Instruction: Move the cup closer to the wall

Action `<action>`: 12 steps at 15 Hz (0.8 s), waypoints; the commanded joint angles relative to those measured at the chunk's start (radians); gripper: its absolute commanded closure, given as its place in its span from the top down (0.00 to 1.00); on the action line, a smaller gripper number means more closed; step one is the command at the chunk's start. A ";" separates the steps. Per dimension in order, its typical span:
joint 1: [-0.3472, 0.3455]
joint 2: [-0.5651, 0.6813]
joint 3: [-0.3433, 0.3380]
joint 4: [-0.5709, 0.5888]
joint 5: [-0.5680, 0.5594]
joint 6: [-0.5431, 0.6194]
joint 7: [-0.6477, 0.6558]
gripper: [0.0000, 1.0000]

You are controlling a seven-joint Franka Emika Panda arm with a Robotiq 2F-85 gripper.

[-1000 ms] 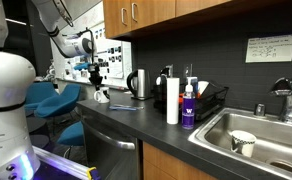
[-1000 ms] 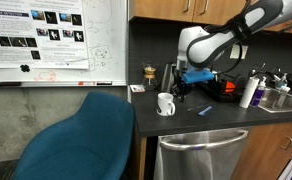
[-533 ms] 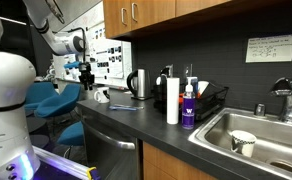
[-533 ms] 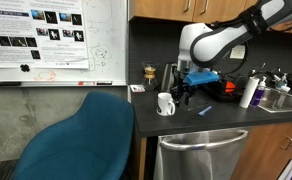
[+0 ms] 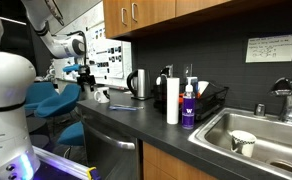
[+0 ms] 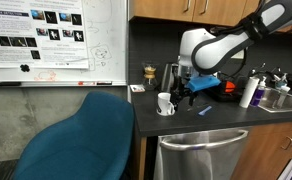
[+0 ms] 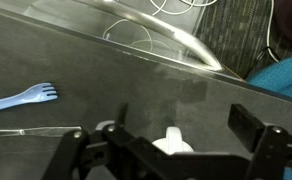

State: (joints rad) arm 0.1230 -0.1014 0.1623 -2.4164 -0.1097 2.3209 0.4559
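The cup (image 5: 102,96) is a small white mug standing on the dark counter (image 5: 136,116), left of the steel kettle (image 5: 138,84). In an exterior view the cup (image 6: 165,104) sits near the counter's end. My gripper (image 6: 184,92) hangs open just above and beside it, holding nothing. In the wrist view the cup's white handle (image 7: 173,141) and part of its body show at the bottom edge, between the open fingers (image 7: 184,120). The wall (image 5: 206,40) is the dark backsplash behind the counter, with a white note (image 5: 270,48) on it.
A blue plastic fork (image 7: 21,98) lies on the counter near the cup. Further along stand a paper towel roll (image 5: 172,100), a purple bottle (image 5: 189,108), a dish rack (image 5: 212,100) and a sink (image 5: 276,135) with a white cup (image 5: 243,142) in it. A blue chair (image 6: 81,135) stands beside the counter's end.
The jaws went from nearly shut to fully open. The gripper has moved sideways; the cup stays on the counter.
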 commanded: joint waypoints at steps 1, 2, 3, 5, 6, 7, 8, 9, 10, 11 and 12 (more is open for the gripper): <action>-0.010 0.029 -0.004 -0.003 -0.021 0.050 -0.025 1.00; -0.014 0.058 -0.011 0.003 -0.027 0.084 -0.040 1.00; -0.006 0.032 -0.005 -0.004 -0.008 0.051 -0.022 1.00; -0.006 0.034 -0.005 -0.004 -0.007 0.054 -0.022 1.00; -0.006 0.034 -0.005 -0.004 -0.007 0.054 -0.022 1.00; -0.006 0.034 -0.005 -0.004 -0.007 0.054 -0.022 1.00; -0.006 0.034 -0.005 -0.004 -0.007 0.054 -0.022 1.00; -0.006 0.034 -0.005 -0.004 -0.007 0.054 -0.022 1.00; -0.006 0.034 -0.005 -0.004 -0.007 0.054 -0.022 1.00; -0.006 0.034 -0.005 -0.004 -0.007 0.054 -0.022 1.00; -0.006 0.034 -0.005 -0.004 -0.007 0.054 -0.022 1.00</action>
State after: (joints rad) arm 0.1160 -0.0664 0.1585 -2.4219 -0.1178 2.3774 0.4356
